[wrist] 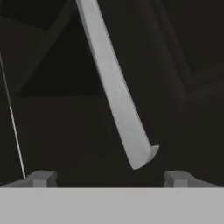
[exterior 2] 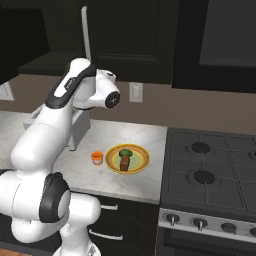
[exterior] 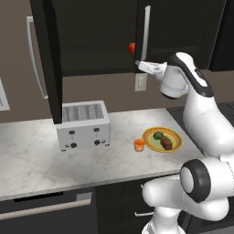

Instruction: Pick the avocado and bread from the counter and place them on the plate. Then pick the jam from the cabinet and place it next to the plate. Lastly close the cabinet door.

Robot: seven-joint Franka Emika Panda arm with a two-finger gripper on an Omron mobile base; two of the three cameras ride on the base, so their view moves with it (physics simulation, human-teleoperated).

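On the white counter (exterior: 36, 160) the plate (exterior: 176, 137) holds the avocado (exterior: 157, 135) and the bread (exterior: 166, 143); both also show in the right base view, avocado (exterior 2: 126, 152) and bread (exterior 2: 124, 162) on the plate (exterior 2: 142, 159). The orange jam (exterior: 139, 145) (exterior 2: 97, 157) stands on the counter just left of the plate. Above, the dark cabinet (exterior: 96, 41) is open, and its left cabinet door (exterior: 48, 59) is swung out over the toaster. My gripper (exterior: 136, 63) (wrist: 109, 179) is open and empty, up at the lower end of the right door's silver handle (exterior: 146, 32) (wrist: 113, 87).
A silver toaster (exterior: 83, 124) sits under the open door. A red round fruit (exterior: 131, 46) lies on the cabinet shelf. A stove (exterior 2: 210, 170) adjoins the counter on the right. Dark drawers (exterior: 50, 210) run below the counter.
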